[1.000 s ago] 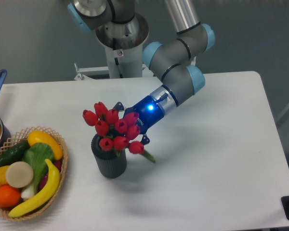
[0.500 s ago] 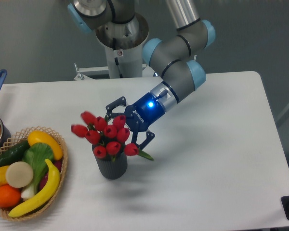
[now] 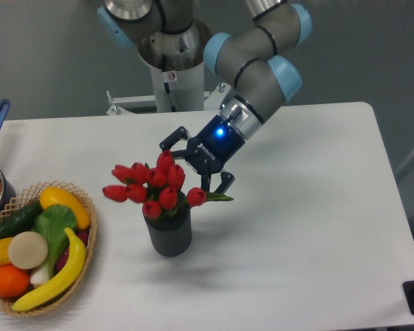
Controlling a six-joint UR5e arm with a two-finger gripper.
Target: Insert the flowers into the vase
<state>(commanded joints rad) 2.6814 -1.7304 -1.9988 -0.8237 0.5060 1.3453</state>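
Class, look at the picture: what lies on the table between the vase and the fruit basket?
Nothing: in the camera view, only bare white table separates the vase from the basket. The flowers overhang that gap from above.

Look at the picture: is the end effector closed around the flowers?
No: the end effector is open, its fingers spread behind the flowers, which stand in the vase.

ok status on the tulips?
Claw open, just behind the blooms. Flowers sitting in the vase, leaning left. Vase upright on the table. Nothing in the way.
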